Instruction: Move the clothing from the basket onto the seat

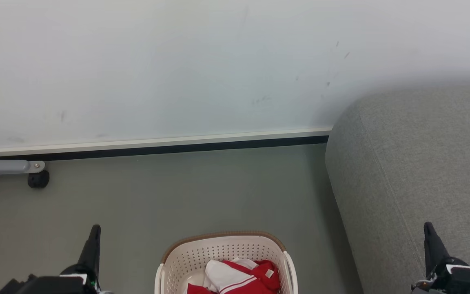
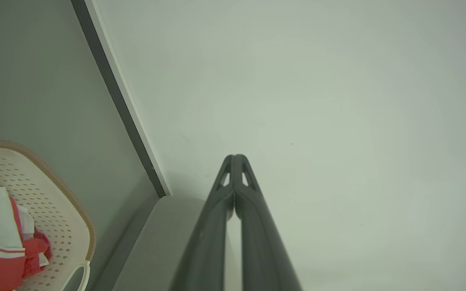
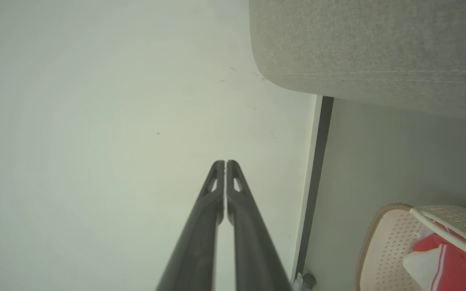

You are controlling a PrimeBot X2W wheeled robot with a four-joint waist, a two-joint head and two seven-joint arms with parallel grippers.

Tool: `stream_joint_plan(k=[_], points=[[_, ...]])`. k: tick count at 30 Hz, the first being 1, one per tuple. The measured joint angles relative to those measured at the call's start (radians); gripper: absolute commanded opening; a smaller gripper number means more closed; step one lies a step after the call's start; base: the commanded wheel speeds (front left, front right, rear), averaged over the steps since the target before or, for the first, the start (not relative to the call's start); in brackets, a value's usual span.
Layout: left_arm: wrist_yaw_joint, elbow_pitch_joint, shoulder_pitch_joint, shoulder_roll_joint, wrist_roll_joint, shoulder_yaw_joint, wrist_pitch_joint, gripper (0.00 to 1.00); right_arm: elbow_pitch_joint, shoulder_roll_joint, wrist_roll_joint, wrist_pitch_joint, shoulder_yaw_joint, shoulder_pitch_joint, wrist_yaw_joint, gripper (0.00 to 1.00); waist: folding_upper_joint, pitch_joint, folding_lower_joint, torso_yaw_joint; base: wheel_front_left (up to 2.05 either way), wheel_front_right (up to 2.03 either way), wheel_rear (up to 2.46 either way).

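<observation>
Cropped at the edges
I see basket (image 1: pixel 196 257) and clothing (image 1: pixel 245 278) cut below, seat (image 1: pixel 414 171) running off right.

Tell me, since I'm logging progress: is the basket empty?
No, red and white clothing lies inside the basket.

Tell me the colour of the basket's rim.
Brown rim on the cream basket; best in the head view.

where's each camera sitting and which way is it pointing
head: on the head, facing forward and down at basket, red clothing, grey sofa; left fingers and right fingers at bottom corners
left wrist: on that wrist, facing the wall along its shut jaws
right wrist: on that wrist, facing the wall along its shut jaws
shared: all three catch basket and sofa
</observation>
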Motion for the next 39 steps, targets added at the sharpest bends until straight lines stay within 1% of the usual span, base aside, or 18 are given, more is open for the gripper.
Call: stream_joint_plan(k=[1, 2, 3, 7, 19, 21, 24, 27, 37, 39], points=[[0.001, 0.008, 0.004, -0.001, 0.000, -0.001, 0.000, 0.00, 0.008, 0.002, 0.000, 0.000, 0.001, 0.003, 0.000, 0.00, 0.0000, 0.000, 0.0000, 0.000, 0.00, 0.00, 0.00], [0.001, 0.018, 0.012, -0.003, 0.000, -0.002, 0.000, 0.00, 0.019, 0.004, 0.000, 0.000, 0.002, 0.009, -0.002, 0.00, 0.0000, 0.000, 0.0000, 0.000, 0.00, 0.00, 0.00], [0.001, 0.028, 0.022, -0.006, 0.000, -0.003, 0.000, 1.00, 0.030, 0.008, 0.000, 0.000, 0.003, 0.019, -0.002, 1.00, 0.0000, 0.000, 0.0000, 0.000, 0.00, 0.00, 0.00], [0.001, 0.056, 0.058, -0.013, 0.000, -0.009, -0.001, 1.00, 0.061, 0.020, 0.000, -0.002, 0.010, 0.051, -0.005, 1.00, 0.0000, 0.000, 0.0000, 0.000, 0.00, 0.00, 0.00], [0.001, 0.040, 0.059, -0.013, 0.018, -0.046, -0.038, 1.00, 0.052, 0.020, -0.027, -0.039, 0.040, 0.052, -0.007, 1.00, 0.0000, -0.010, 0.0000, -0.001, 0.00, 0.00, 0.00], [0.002, 0.035, 0.060, -0.013, 0.036, -0.048, -0.047, 1.00, 0.047, 0.020, -0.043, -0.046, 0.042, 0.053, -0.016, 1.00, 0.0000, -0.012, -0.0001, -0.001, 0.00, 0.00, 0.00], [0.011, 0.025, 0.063, -0.013, 0.059, -0.050, -0.055, 1.00, 0.037, 0.020, -0.076, -0.056, 0.046, 0.055, -0.025, 1.00, 0.0000, -0.015, 0.0000, -0.001, 0.00, 0.00, 0.00], [0.019, 0.014, 0.063, -0.013, 0.086, -0.055, -0.066, 1.00, 0.027, 0.019, -0.112, -0.067, 0.055, 0.056, -0.041, 1.00, 0.0000, -0.017, 0.0000, -0.002, 0.00, 0.00, 0.00], [0.055, -0.021, 0.064, -0.012, 0.247, -0.084, -0.100, 1.00, -0.006, 0.017, -0.284, -0.099, 0.109, 0.057, -0.068, 1.00, 0.0000, -0.025, 0.0000, -0.003, 0.00, 0.00, 0.00], [0.063, -0.026, 0.066, -0.008, 0.280, -0.094, -0.106, 1.00, -0.009, 0.013, -0.316, -0.105, 0.120, 0.057, -0.069, 1.00, 0.0000, -0.026, -0.0001, -0.004, 0.00, 0.00, 0.00]])
